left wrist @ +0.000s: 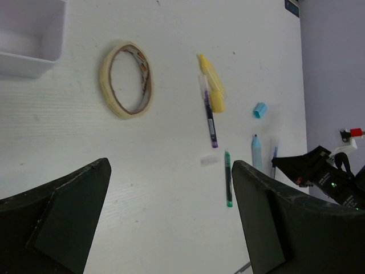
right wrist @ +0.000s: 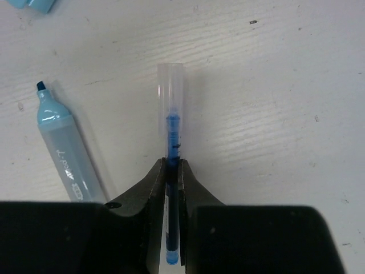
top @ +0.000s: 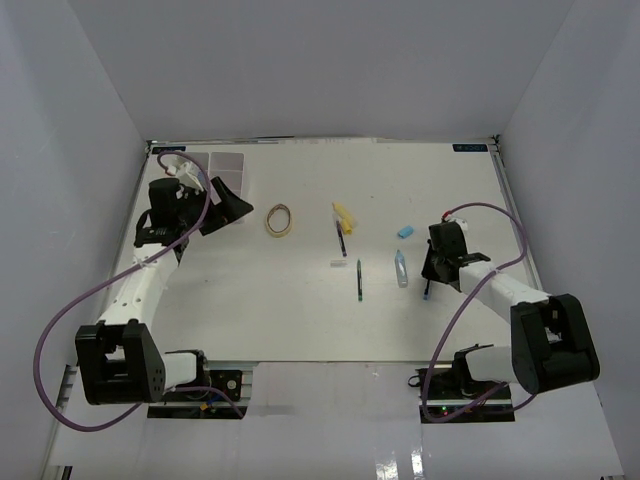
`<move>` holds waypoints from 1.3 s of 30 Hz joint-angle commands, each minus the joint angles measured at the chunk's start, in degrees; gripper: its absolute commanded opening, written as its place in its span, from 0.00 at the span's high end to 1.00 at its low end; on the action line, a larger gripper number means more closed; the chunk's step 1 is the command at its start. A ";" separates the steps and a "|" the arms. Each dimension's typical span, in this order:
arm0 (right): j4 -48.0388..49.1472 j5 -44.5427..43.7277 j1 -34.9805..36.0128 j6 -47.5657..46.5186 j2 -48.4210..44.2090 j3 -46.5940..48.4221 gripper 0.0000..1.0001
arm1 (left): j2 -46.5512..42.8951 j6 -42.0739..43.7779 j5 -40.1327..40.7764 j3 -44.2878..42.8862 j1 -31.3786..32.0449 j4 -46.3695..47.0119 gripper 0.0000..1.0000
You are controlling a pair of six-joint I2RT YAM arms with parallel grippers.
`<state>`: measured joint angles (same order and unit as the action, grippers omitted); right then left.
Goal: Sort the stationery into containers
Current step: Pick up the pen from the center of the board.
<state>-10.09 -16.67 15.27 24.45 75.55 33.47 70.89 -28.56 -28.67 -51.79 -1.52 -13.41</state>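
Right gripper [right wrist: 173,171] low at right side of table [top: 300,320], jaws closed on blue pen [right wrist: 170,123] with clear cap. Light blue marker [right wrist: 64,151] just beside pen, on its left, not touching. Green pen [left wrist: 228,180] lies alone nearer middle. Farther: dark pen [left wrist: 210,120] against yellow highlighter [left wrist: 213,85]; small blue piece [left wrist: 260,109] to right; tan ring [left wrist: 126,80] flat, to left. Left gripper [left wrist: 171,166] at far left, jaws wide open, holding nothing. White tray [left wrist: 31,57] in far-left corner, only part visible.
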 commanded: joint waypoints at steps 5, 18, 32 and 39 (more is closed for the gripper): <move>0.24 5.05 3.45 -6.07 -12.42 -1.31 0.92 | 0.91 -7.02 -6.05 -3.22 13.26 0.66 0.02; 14.30 24.04 17.42 -13.37 -25.36 -1.74 0.90 | 12.51 -16.44 3.43 -16.66 37.81 3.48 0.02; 22.48 28.97 19.98 -11.97 -26.68 -4.91 0.89 | 21.48 -17.06 9.06 -22.65 45.90 1.46 0.46; 23.80 28.71 20.07 -11.53 -26.51 -5.44 0.79 | 21.39 -15.48 10.21 -22.74 46.34 0.84 0.87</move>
<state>10.09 11.38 35.00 12.99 49.12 28.23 93.67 -45.04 -19.59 -72.51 44.62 -12.19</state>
